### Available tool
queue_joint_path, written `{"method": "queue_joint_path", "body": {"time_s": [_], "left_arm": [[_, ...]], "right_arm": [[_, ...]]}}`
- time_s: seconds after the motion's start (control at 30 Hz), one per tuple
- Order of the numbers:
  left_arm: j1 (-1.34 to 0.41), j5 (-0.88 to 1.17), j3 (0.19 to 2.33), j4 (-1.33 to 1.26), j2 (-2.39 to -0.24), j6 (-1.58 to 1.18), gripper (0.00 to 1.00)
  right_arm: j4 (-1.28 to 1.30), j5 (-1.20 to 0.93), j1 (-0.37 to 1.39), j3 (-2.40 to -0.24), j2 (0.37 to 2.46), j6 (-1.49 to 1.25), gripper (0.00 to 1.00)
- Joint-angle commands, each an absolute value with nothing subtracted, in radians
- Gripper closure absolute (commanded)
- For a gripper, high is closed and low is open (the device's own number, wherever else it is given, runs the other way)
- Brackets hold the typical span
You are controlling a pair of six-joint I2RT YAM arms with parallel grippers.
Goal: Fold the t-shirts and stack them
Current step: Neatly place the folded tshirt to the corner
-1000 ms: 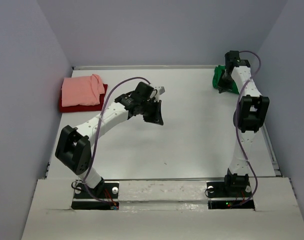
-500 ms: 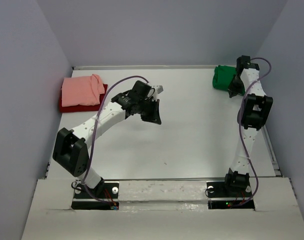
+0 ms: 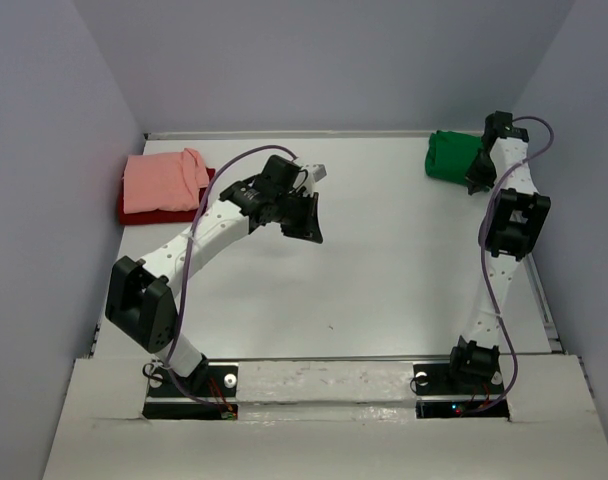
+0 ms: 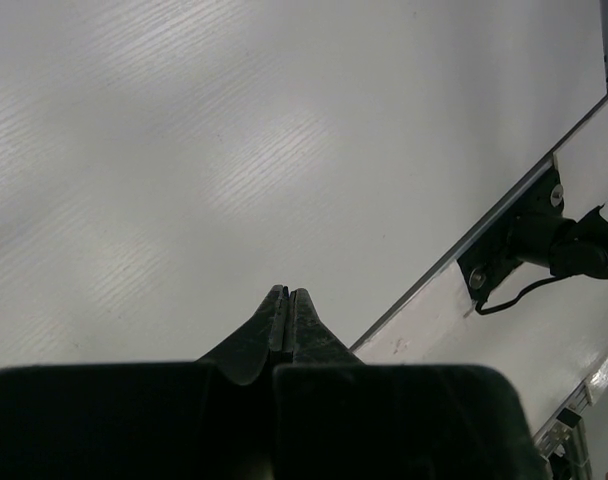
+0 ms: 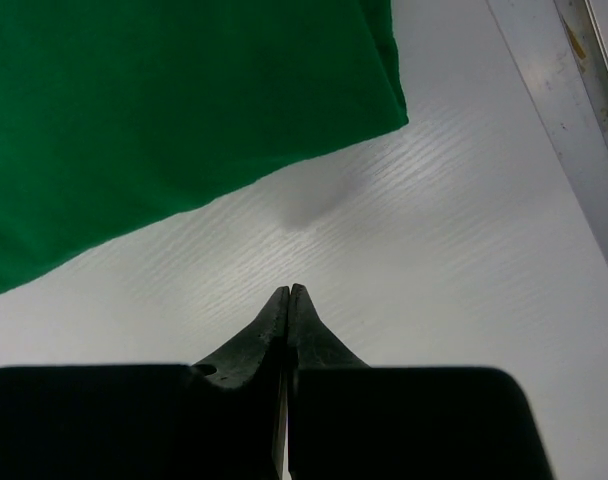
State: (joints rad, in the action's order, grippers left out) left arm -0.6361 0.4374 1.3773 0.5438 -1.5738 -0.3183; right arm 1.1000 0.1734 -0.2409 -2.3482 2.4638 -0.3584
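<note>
The right gripper (image 5: 287, 291), pinched shut and empty, hangs just beside the green t-shirt (image 5: 164, 120); the left gripper (image 4: 287, 293), also shut on nothing, hovers well left of it. Farther left, the salmon pink t-shirt (image 3: 164, 180) lies on the dark red t-shirt (image 3: 134, 213), so stacking the green one looks next: open the jaws and grip its edge.

Robotics lab test cell, by the look of it. The plain white counter (image 3: 384, 280) was boxed in on three sides by bare pale lavender walls (image 3: 44, 150). The white-and-black left arm (image 3: 199, 235) and right arm (image 3: 504, 250) were bolted on black base plates (image 3: 189, 392) at the near edge. Purple cables (image 3: 187, 275) ran along the arms, and a metal rail (image 3: 546, 300) edged the counter's right side.
</note>
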Motion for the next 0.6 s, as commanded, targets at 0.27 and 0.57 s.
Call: {"method": "queue_joint_path", "body": {"time_s": [0.27, 0.57], "left_arm": [[-0.597, 0.460, 1.420, 0.595, -1.554, -0.282, 0.98], [-0.591, 0.472, 1.463, 0.609, -1.583, -0.282, 0.98]], "right_arm": [[1.095, 0.175, -0.334, -2.513, 2.572, -0.315, 1.00], [1.083, 0.155, -0.334, -2.519, 2.600, -0.299, 1.00]]}}
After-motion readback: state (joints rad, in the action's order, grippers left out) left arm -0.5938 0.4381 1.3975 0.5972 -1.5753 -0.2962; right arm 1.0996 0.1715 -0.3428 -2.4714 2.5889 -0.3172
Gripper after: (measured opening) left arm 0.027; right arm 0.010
